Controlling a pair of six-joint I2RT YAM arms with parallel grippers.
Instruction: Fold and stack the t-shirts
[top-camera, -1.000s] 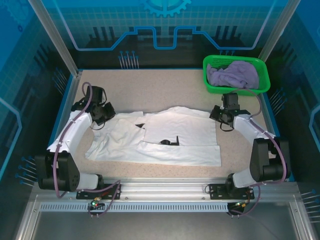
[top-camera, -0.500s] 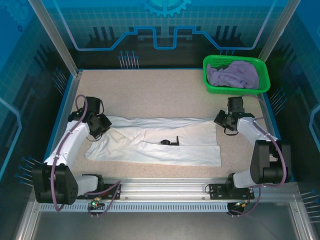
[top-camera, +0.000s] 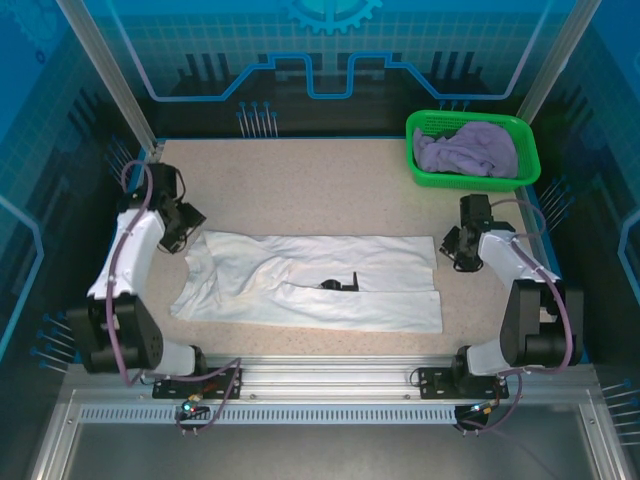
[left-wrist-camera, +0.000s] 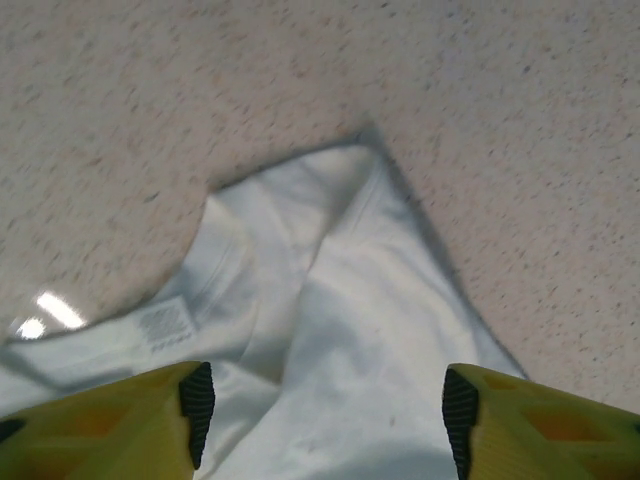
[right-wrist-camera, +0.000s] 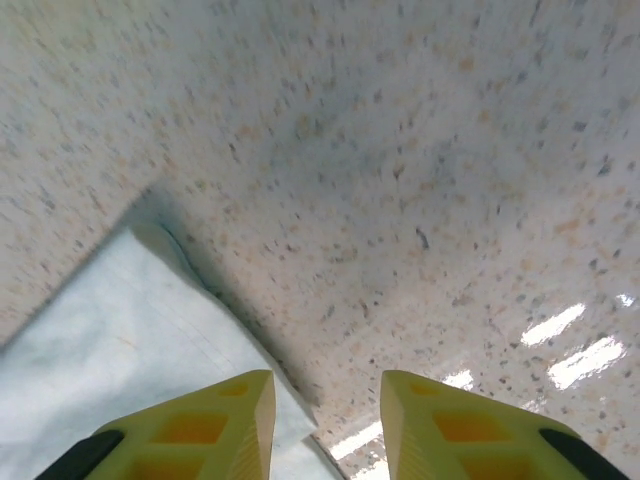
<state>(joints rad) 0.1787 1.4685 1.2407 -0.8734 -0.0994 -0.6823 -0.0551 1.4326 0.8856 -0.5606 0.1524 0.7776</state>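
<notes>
On the table (top-camera: 300, 180), nearest the arms' bases, the white shirt (top-camera: 320, 285) lies as a long flat band. One layer is doubled over another, and a small black print (top-camera: 338, 285) shows at the upper layer's edge. The right end looks square and tidy. The left end is rumpled, with the collar and a sleeve bunched at the corner.

The left gripper (top-camera: 188, 230) hovers at the band's far-left corner with its yellow fingers spread wide. Its wrist camera shows cloth below them and nothing pinched. The right gripper (top-camera: 455, 250) sits just off the far-right corner, jaws parted more narrowly over bare tabletop and also holding nothing.

This appears to be the pause between folds: the lengthwise fold is laid and the crosswise fold is not yet made. To do the next step well, both claws would best rise straight up before travelling, so no fingertip drags a corner out of line. The bunched left end probably needs flattening first, or the wrinkle will be folded in. Each new pinch should catch every layer at the edge, and the two arms should carry level and together.

In the far-right corner, well apart from the work, the lavender shirt (top-camera: 468, 148) lies crumpled in the green basket (top-camera: 470, 183), not yet folded.
</notes>
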